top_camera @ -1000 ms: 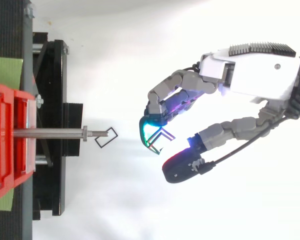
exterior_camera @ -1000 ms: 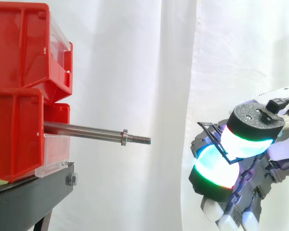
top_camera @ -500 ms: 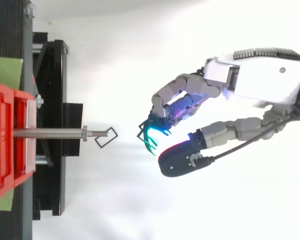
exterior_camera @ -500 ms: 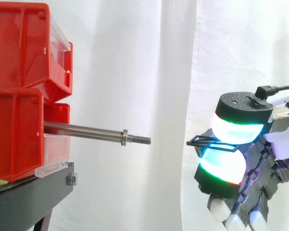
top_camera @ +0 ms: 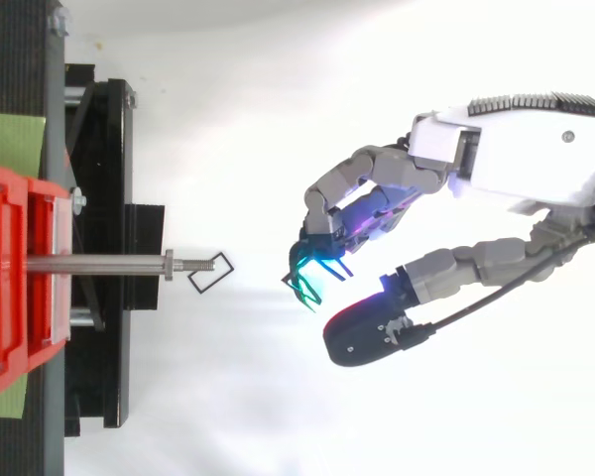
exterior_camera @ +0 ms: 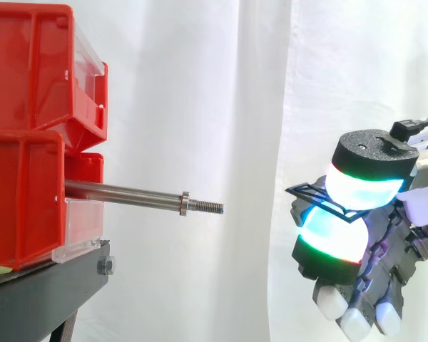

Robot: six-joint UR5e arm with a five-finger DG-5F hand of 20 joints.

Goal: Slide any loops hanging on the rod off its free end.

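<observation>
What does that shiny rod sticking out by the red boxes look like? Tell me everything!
The rod is a thin, shiny bar, metal by the look of it. It pokes out sideways from the red bins, tipping slightly down. Near its free end sits a small collar, then a threaded tip. Nothing hangs on it. The hand, pinching a black loop, is well away.

Red bins [exterior_camera: 28, 135] on black stand [exterior_camera: 50, 292]
</observation>
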